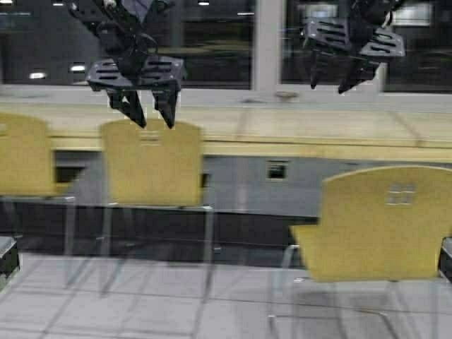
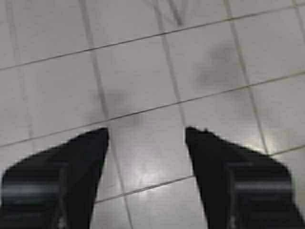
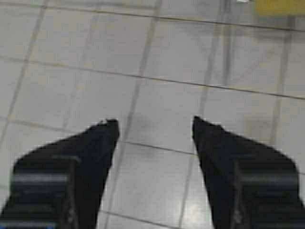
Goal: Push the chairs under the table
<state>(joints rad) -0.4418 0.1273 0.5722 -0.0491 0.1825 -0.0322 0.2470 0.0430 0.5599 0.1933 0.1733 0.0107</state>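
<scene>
Three tan-yellow chairs stand along the long beige table (image 1: pixel 318 131). The left chair (image 1: pixel 25 155) and the middle chair (image 1: pixel 152 162) sit close against the table's front edge. The right chair (image 1: pixel 378 222) stands farther out from the table, nearer to me. My left gripper (image 1: pixel 150 114) hangs open and empty, held high, in line with the middle chair's back top. My right gripper (image 1: pixel 330 83) is open and empty, raised over the table. Both wrist views show open black fingers (image 2: pixel 83 157) (image 3: pixel 93 152) above bare floor tiles. A yellow chair corner (image 3: pixel 279 7) shows in the right wrist view.
Dark windows and a white pillar (image 1: pixel 267 42) run behind the table. A grey wall panel with a small socket (image 1: pixel 277 170) lies under the table. Pale tiled floor (image 1: pixel 141 304) fills the foreground. A dark object (image 1: pixel 7 258) sits at the left edge.
</scene>
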